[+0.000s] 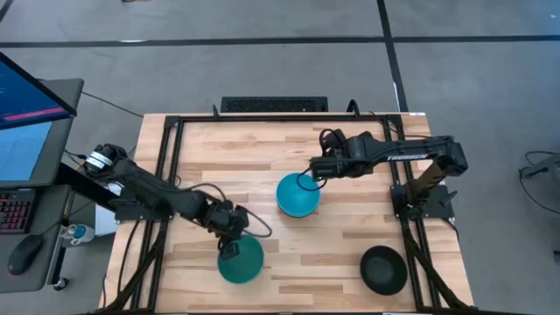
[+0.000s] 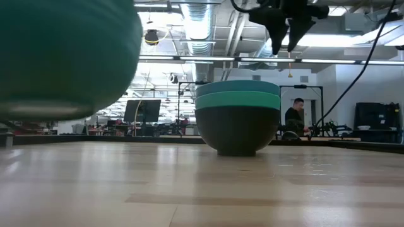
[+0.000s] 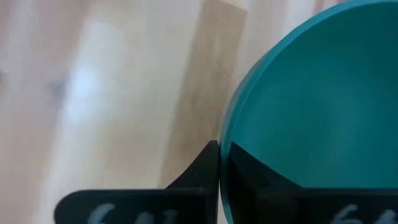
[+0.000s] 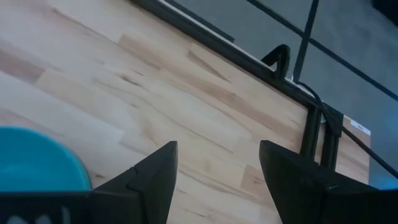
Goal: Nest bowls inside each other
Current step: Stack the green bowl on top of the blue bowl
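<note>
My left gripper (image 1: 232,248) (image 3: 222,163) is shut on a darker teal-green bowl (image 1: 241,261) (image 3: 311,112) near the table's near edge. In the low view that bowl (image 2: 63,50) hangs large and close, clear of the wood. A stack of three nested bowls (image 1: 297,195) (image 2: 237,116) stands mid-table on the base of its black bottom bowl, with two cyan ones inside. My right gripper (image 1: 308,181) (image 2: 287,34) (image 4: 217,180) is open, raised above the stack's far side. The top cyan bowl's rim (image 4: 37,163) shows beside its fingers. A single black bowl (image 1: 383,269) sits near the right front corner. My left gripper pinches the teal-green bowl's rim (image 3: 225,134), on the side toward the table's far edge. One finger (image 3: 199,174) is outside the wall and the other (image 3: 261,180) inside. The fingers come from above, pointing down. The bowl hangs upright and lifted clear of the table.
A black metal frame (image 1: 166,175) runs around the wooden table top (image 1: 350,236). Bare wood lies between the held bowl and the stack and along the far edge. A monitor and keyboard (image 1: 17,131) stand off the table's left. A person (image 2: 295,116) sits in the room behind.
</note>
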You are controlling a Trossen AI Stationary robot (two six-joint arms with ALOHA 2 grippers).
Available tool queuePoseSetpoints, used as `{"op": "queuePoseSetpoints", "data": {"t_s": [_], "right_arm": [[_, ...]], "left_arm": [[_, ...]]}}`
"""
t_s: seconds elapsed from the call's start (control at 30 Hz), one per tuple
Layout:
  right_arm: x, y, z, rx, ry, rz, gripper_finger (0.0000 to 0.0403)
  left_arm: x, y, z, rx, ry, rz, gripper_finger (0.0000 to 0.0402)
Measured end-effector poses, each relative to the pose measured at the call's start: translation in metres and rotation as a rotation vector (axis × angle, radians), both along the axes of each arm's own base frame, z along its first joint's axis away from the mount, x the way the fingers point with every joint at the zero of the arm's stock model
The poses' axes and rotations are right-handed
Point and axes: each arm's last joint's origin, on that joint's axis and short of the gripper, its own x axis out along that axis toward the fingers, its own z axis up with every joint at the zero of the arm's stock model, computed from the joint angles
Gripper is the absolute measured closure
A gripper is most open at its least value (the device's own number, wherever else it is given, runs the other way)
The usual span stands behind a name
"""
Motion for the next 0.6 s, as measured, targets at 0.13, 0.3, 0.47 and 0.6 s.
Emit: {"op": "queuePoseSetpoints", "data": {"t_s": [0.13, 0.3, 0.47, 0.6], "right_arm": [[-0.020, -0.010, -0.015, 0.024, 0.030, -0.082, 0.0152], [-0.059, -0.016, -0.043, 0.065, 0.071, -0.184, 0.0152], [-0.089, -0.017, -0.055, 0.106, -0.089, -0.237, 0.0152], [-0.103, -0.018, -0.063, 0.151, -0.217, -0.256, 0.0153]], "left_arm": [[0.009, 0.019, 0.026, 0.101, 0.012, -0.006, 0.0400], [0.017, 0.043, 0.048, 0.155, 0.004, -0.023, 0.0401], [0.030, 0.073, 0.077, 0.180, -0.062, 0.008, 0.0401], [0.037, 0.098, 0.109, 0.206, -0.146, 0.040, 0.0401]]}}
